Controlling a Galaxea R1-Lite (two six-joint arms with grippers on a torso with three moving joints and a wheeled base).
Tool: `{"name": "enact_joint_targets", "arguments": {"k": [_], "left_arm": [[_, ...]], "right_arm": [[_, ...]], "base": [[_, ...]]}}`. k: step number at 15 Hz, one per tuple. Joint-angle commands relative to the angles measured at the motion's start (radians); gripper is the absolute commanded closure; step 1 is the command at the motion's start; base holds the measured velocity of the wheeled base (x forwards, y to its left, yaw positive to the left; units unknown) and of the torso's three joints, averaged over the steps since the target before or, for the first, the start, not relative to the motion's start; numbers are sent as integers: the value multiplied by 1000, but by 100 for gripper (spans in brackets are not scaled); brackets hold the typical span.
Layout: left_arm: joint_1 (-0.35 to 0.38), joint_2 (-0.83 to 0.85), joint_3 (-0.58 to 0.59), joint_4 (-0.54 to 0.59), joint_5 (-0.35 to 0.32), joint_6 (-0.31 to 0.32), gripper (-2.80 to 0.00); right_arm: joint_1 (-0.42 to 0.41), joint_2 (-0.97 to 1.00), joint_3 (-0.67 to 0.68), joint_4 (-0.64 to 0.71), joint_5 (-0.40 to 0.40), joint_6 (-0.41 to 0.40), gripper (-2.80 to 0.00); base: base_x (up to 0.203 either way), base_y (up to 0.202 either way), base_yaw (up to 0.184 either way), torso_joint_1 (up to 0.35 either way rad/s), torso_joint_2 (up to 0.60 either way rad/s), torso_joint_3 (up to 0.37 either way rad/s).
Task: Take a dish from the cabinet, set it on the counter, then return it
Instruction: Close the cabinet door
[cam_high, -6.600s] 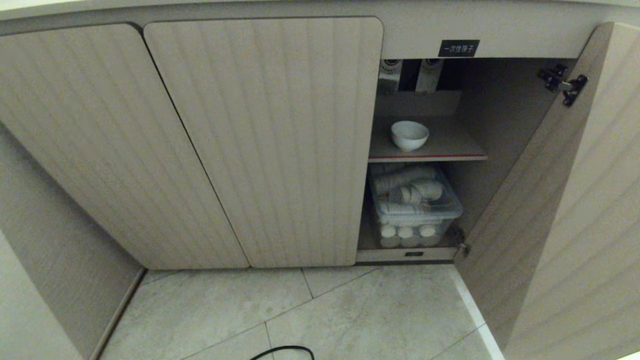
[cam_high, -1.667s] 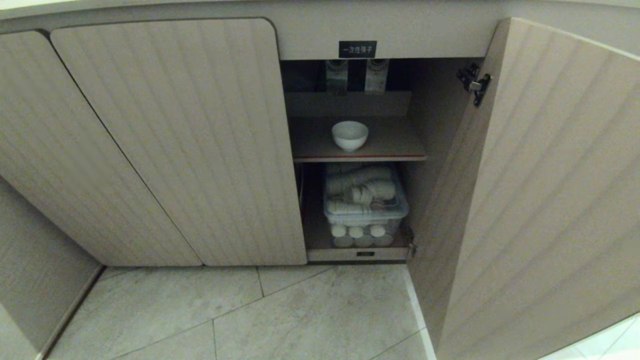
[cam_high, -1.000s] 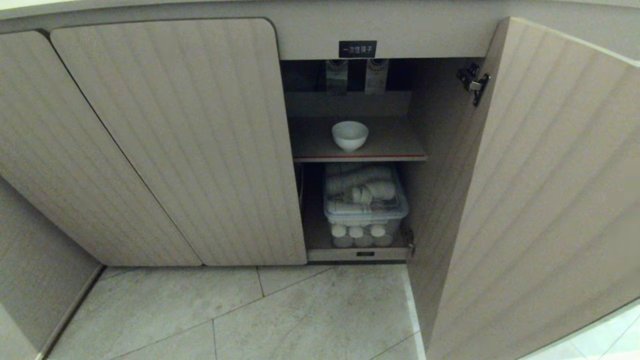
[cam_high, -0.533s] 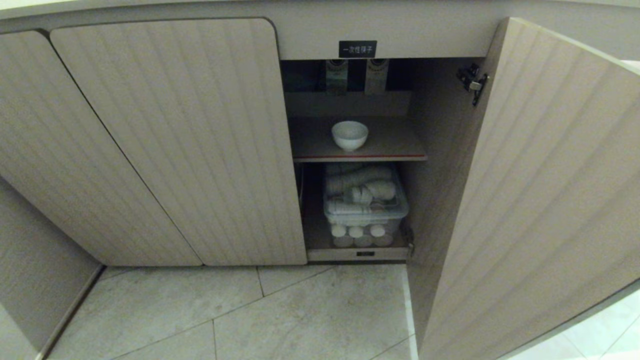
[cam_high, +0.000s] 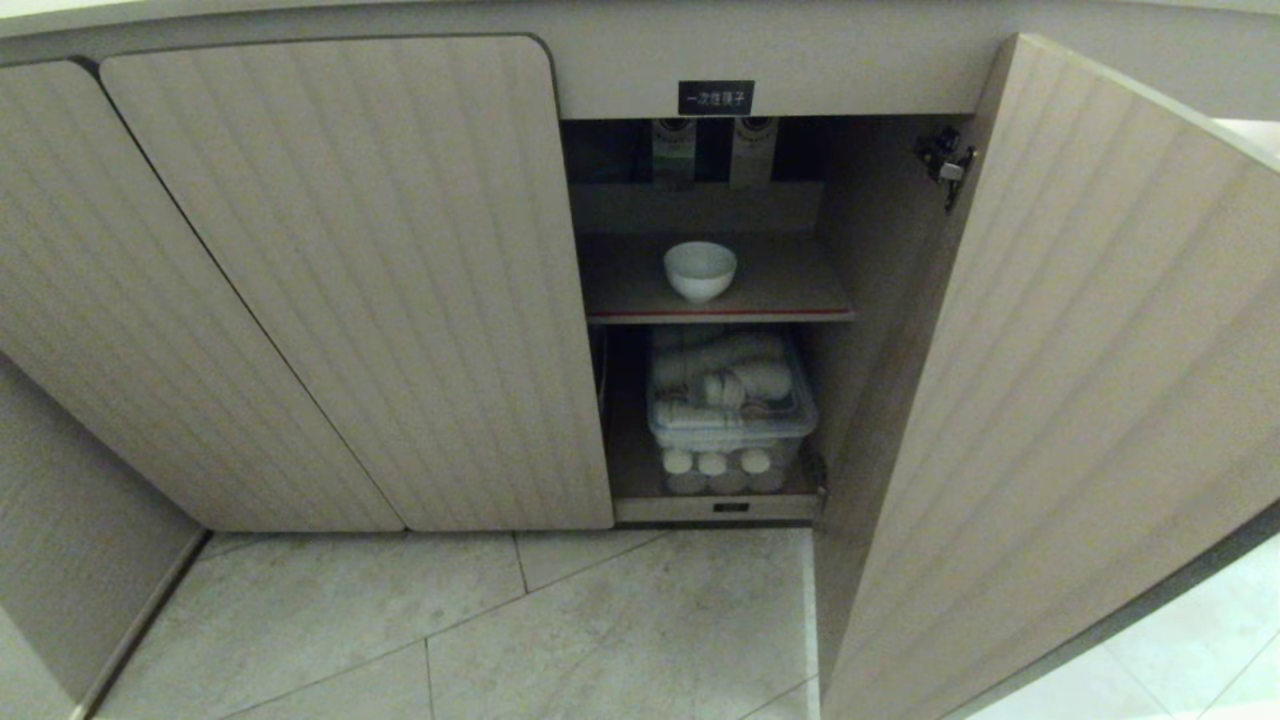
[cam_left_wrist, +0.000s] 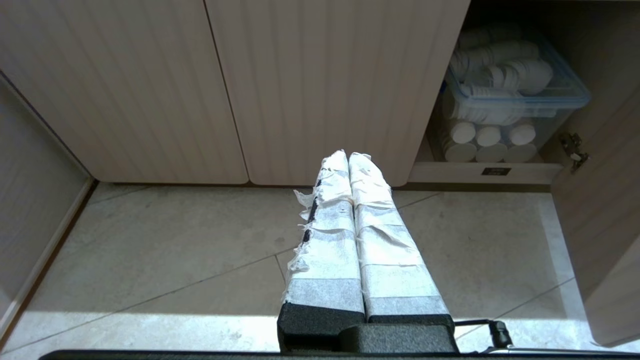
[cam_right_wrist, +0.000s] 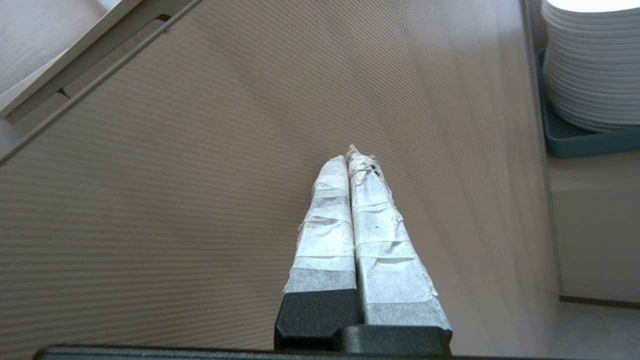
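With both the left gripper (cam_left_wrist: 348, 156) and right gripper (cam_right_wrist: 355, 156) clenched empty, the dish (cam_high: 700, 270) sits on the cabinet (cam_high: 330, 280) shelf at twelve o'clock, where the open door (cam_high: 1050, 400) at three o'clock could snag the reaching arm.

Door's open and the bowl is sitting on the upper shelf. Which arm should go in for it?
Probably the left. The left gripper, shut, faces the cabinet front low over the floor, with the opening beside it. The right gripper, shut, points at the open door's outer face, which stands between it and the bowl.
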Motion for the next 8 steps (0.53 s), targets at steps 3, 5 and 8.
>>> {"name": "enact_joint_targets", "arguments": {"k": [3,5,8], "left_arm": [[1,0,1,-1,1,-1,0],[0,0,0,-1,0,-1,0],[0,0,0,-1,0,-1,0]], "right_arm": [[0,114,-8,-69,13,2,0],[0,159,-9,-111,22,2,0],[0,228,-14,-175,54,2,0]], "base": [[0,0,0,0,0,0],[0,0,0,0,0,0],[0,0,0,0,0,0]]}}
